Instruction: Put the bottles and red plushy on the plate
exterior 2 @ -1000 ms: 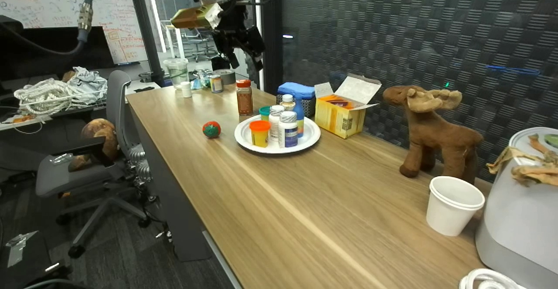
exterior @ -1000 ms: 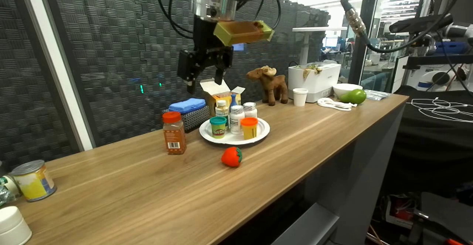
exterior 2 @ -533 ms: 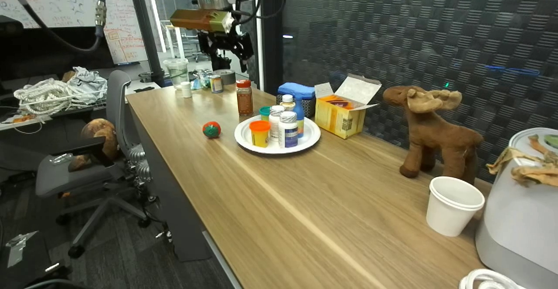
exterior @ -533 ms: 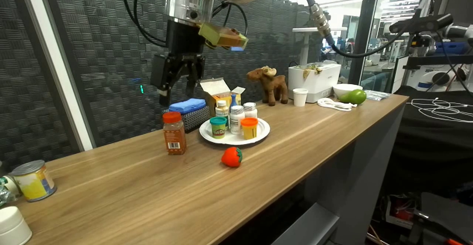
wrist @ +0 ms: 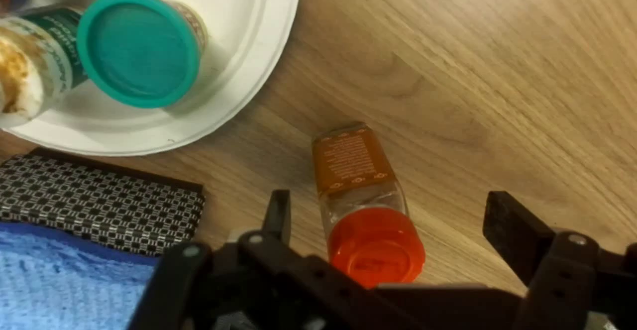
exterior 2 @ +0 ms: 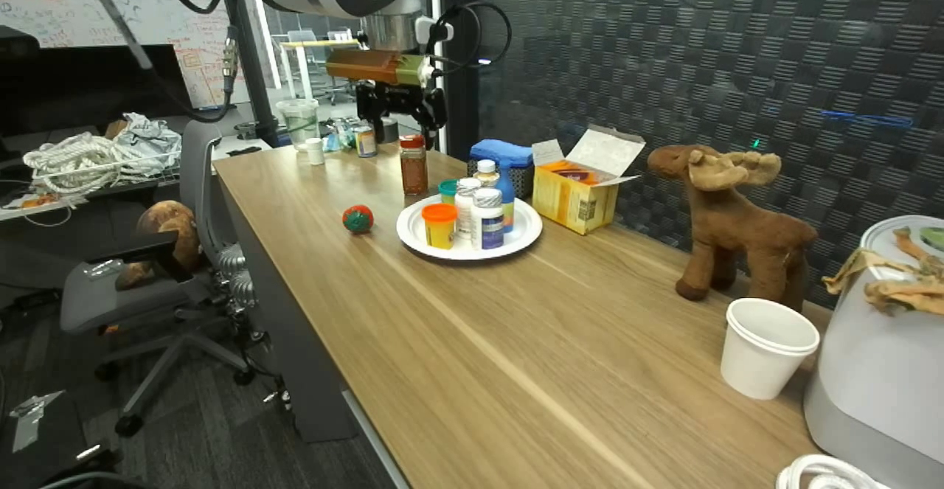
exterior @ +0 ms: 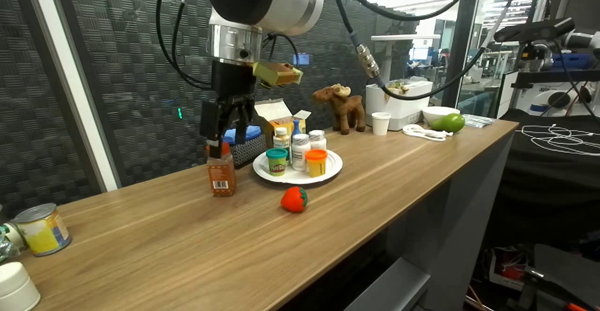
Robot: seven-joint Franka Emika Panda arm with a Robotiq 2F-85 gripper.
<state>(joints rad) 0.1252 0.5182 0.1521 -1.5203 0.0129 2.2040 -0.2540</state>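
A spice bottle with a red lid (exterior: 222, 179) stands upright on the table beside the plate (exterior: 335, 163); it also shows in the wrist view (wrist: 353, 165). My gripper (exterior: 228, 142) is open just above it. In the wrist view my fingers (wrist: 388, 208) are apart on either side of the red lid, with gaps on both sides. The red strawberry plushy (exterior: 293, 199) lies on the table in front of the plate, out of the wrist view. White bottles (exterior 2: 487, 223), a blue bottle (exterior 2: 507, 194) and tubs with teal (wrist: 139, 49) and orange lids (exterior 2: 439, 227) stand on the plate.
A patterned box with a blue cloth (wrist: 99, 200) stands close to the spice bottle. A yellow open box (exterior 2: 575, 198), a brown moose plushy (exterior 2: 737, 223) and a paper cup (exterior 2: 767, 349) stand along the wall side. A can (exterior: 42, 229) stands at the far end.
My open gripper has swung across to the spice bottle and come down to the height of its lid. The bottle, the plushy and the things on the plate have not moved.
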